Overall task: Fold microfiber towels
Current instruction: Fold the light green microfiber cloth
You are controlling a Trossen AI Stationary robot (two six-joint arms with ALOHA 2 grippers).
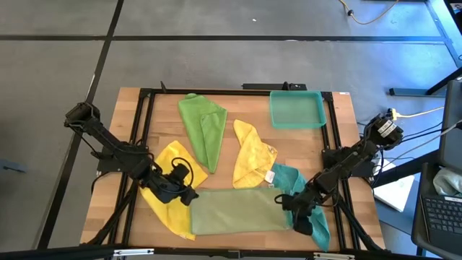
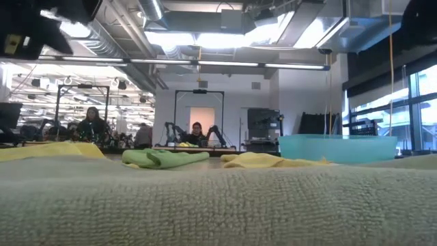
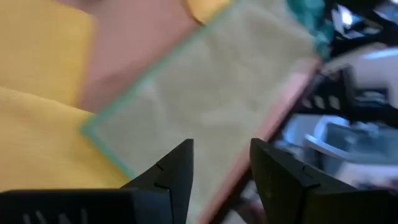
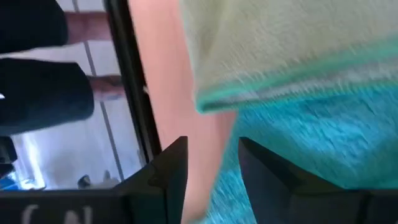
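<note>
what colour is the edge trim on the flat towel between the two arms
Teal stitching round a pale olive-green towel; the trim shows best in the right wrist view.

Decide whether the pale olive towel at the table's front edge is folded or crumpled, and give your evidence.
Folded. The pale olive towel lies flat as a neat, straight-edged rectangle, unlike the bunched bright green towel behind it.

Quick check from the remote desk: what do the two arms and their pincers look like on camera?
Both arms are dark, slim and jointed, with black cables looped along them. The left pincer and right pincer each end in two dark, wedge-shaped fingers. The right arm carries a small white label near its base.
</note>
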